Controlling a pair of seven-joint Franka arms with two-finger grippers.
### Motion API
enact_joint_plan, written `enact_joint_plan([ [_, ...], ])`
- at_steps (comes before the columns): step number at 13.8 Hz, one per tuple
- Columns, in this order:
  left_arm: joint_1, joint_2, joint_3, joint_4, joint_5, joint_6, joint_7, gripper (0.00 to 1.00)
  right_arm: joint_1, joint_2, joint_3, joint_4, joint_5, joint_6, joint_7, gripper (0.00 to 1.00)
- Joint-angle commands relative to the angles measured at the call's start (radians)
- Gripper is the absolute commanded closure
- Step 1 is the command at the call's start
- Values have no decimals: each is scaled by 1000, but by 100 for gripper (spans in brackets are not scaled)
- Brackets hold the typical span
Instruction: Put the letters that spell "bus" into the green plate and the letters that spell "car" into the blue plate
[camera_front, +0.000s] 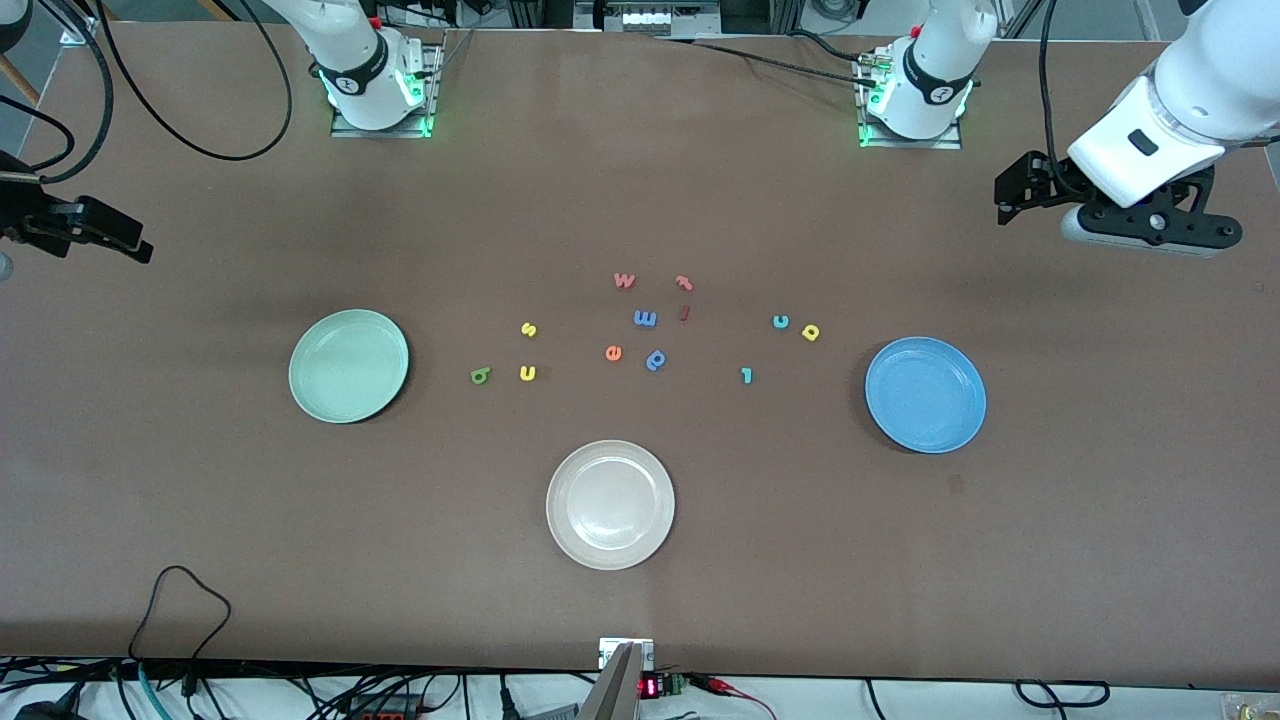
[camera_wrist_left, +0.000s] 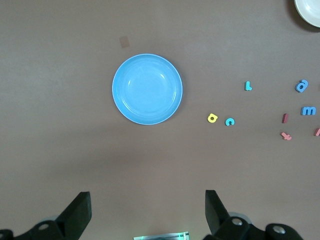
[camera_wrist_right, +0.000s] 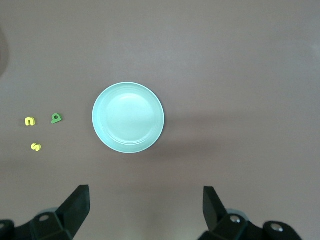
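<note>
Letters that spell "bus" probably light, stiff foam; best pinched across flat sides. Left gripper, right gripper spread wide, nothing held.

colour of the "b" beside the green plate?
Dark green; the "b" shows best in the right wrist view.

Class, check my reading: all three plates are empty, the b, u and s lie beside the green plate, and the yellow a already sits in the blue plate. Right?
Not quite. The yellow a is not in the blue plate; it lies on the table beside the teal c, as the front and left wrist views show. The rest stands: all three plates are empty, and b, u and s lie beside the green plate.
</note>
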Motion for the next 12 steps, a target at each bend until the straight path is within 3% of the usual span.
enact_joint_plan([
  [1, 2, -10, -5, 14, 14, -22, 3, 0, -1, -29, 1, -22, -8, -12, -4, 0],
  [5, 2, -11, -6, 12, 14, -22, 3, 0, 13, 16, 10, -23, -2, -15, -1, 0],
  [12, 2, 6, -25, 13, 14, -45, 3, 0, 227, 303, 12, -25, -1, 163, 144, 0],
])
